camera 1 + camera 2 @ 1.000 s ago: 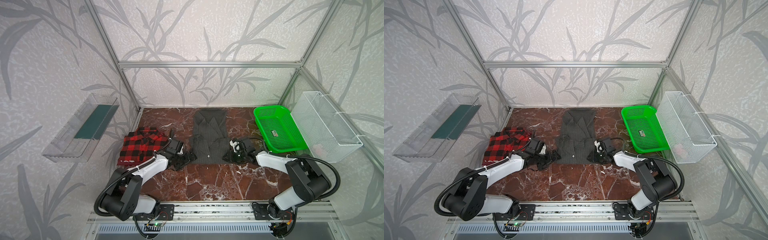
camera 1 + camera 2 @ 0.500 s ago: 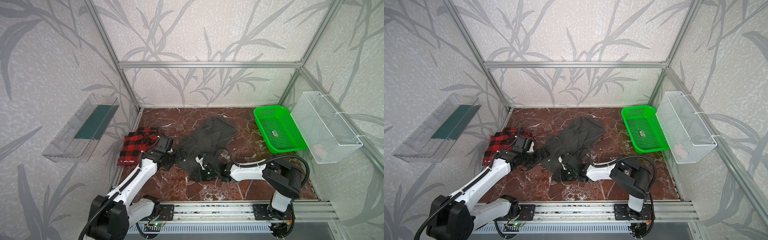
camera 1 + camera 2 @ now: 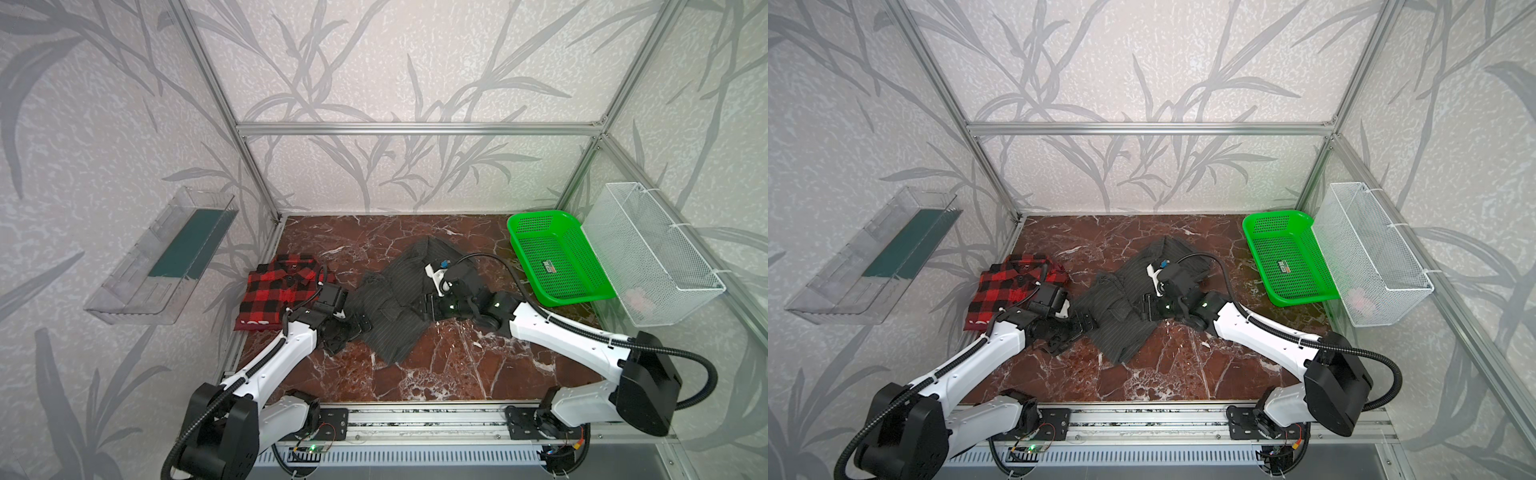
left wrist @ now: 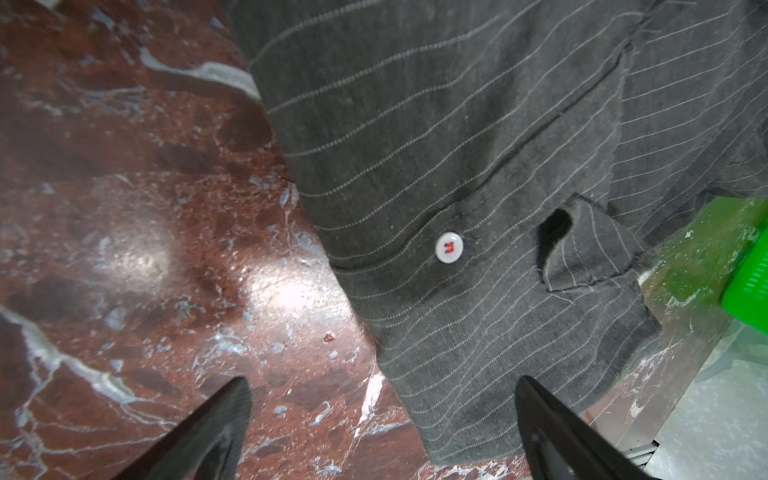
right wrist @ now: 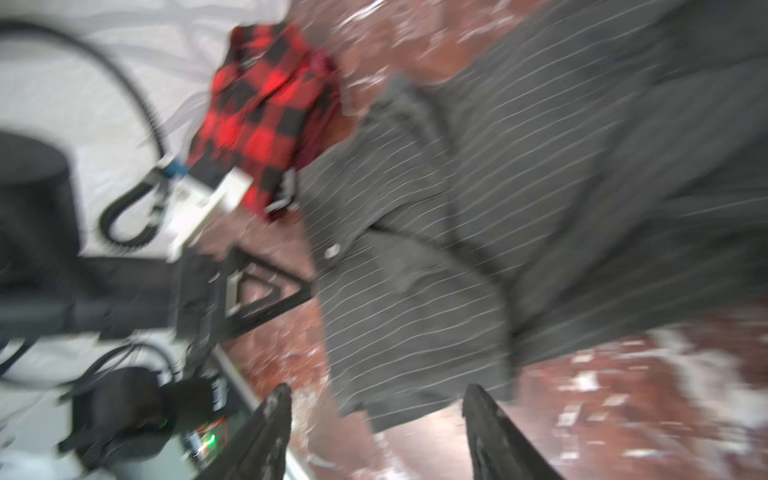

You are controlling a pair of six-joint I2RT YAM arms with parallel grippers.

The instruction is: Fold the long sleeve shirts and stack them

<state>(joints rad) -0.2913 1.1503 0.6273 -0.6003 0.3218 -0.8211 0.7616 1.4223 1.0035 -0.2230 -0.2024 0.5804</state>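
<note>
The red-and-black plaid long sleeve shirt [image 3: 280,291] [image 3: 1013,291] lies folded at the left of the marble table. In both top views the charcoal pinstriped shirt [image 3: 395,307] [image 3: 1121,316] lies rumpled and slanted mid-table. My left gripper [image 3: 358,326] [image 3: 1084,323] is open at its left edge. The left wrist view shows the left gripper [image 4: 382,390] wide open over the shirt's hem, with a white button [image 4: 449,247] on the front placket. My right gripper [image 3: 428,305] [image 3: 1147,307] rests over the shirt's right part. Its own blurred view shows the right gripper [image 5: 378,392] open, holding nothing, just off the hem [image 5: 415,374].
A green basket [image 3: 557,257] sits at the back right, with a white wire basket [image 3: 652,253] on the right wall beside it. A clear tray [image 3: 162,257] hangs on the left wall. An aluminium rail [image 3: 415,415] runs along the table's front.
The charcoal shirt lay flat and straight; the right gripper dragged it to the front left, then let go and swung back right. The shirt now lies slanted and bunched. The left gripper shifted slightly.
</note>
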